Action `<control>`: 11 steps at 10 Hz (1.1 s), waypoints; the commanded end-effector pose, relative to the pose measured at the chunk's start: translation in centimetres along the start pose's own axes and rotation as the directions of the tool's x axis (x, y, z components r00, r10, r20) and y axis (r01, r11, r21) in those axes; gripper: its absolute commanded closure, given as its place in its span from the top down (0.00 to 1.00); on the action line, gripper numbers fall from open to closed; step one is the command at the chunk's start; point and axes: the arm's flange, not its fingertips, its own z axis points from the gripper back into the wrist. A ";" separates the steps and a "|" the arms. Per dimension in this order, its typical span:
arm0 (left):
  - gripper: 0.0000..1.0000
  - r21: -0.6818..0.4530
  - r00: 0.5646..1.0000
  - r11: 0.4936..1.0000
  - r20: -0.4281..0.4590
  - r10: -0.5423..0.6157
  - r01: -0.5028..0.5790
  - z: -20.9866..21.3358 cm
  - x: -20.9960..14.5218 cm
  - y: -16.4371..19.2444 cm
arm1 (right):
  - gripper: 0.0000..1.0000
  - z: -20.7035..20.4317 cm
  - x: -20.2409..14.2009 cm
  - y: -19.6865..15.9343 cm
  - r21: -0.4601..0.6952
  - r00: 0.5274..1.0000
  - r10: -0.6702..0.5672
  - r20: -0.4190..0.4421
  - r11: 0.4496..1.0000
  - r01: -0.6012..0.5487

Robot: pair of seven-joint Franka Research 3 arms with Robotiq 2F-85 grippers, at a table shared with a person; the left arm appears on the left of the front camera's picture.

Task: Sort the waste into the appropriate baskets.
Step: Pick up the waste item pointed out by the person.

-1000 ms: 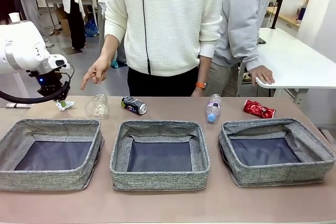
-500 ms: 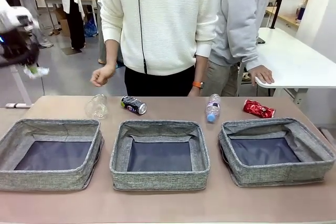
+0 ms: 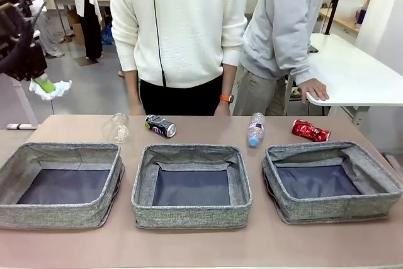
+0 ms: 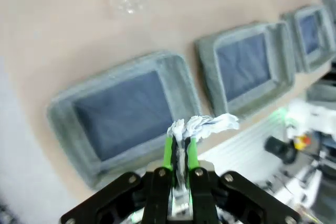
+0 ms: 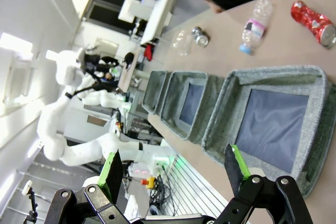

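Observation:
My left gripper (image 3: pixel 43 84) hangs high above the table's far-left corner, shut on the crumpled white tissue (image 3: pixel 58 90). The left wrist view has the tissue (image 4: pixel 202 125) pinched between the green pads (image 4: pixel 168 150), above the left basket (image 4: pixel 176 72). Three grey baskets stand in a row: left (image 3: pixel 63 149), middle (image 3: pixel 189 152), right (image 3: pixel 327 152). Behind them lie a crushed clear bottle (image 3: pixel 116 129), a dark blue can (image 3: pixel 160 126), a pink-labelled clear bottle (image 3: pixel 255 129) and a crushed red can (image 3: pixel 310 131). My right gripper (image 5: pixel 175 171) stands open off to the side of the right basket (image 5: pixel 273 76), holding nothing.
Two people stand at the table's far edge, one in a white sweater (image 3: pixel 182 23), one in grey resting a hand (image 3: pixel 313 89) on a white side table (image 3: pixel 359 77). All three baskets show bare dark lining.
My left gripper has risen from the table's far-left corner with the tissue and swung up and left. The pointing hand of the person in white has drawn back to their side.

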 end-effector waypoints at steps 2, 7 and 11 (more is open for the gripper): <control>0.00 -0.052 0.978 0.999 0.210 -0.005 0.016 -1.8 -6.1 -2.4 | 1.00 -0.1 0.3 0.1 0.018 1.000 0.026 0.017 1.000 -0.026; 0.00 -0.028 0.994 0.999 0.104 -0.018 0.021 -1.6 -5.0 -2.4 | 1.00 -0.1 0.3 0.1 0.018 1.000 0.026 0.017 1.000 -0.026; 0.10 0.119 0.983 0.977 0.073 0.171 -0.179 0.3 -1.2 -11.0 | 1.00 -0.1 0.3 0.1 0.018 1.000 0.026 0.017 1.000 -0.026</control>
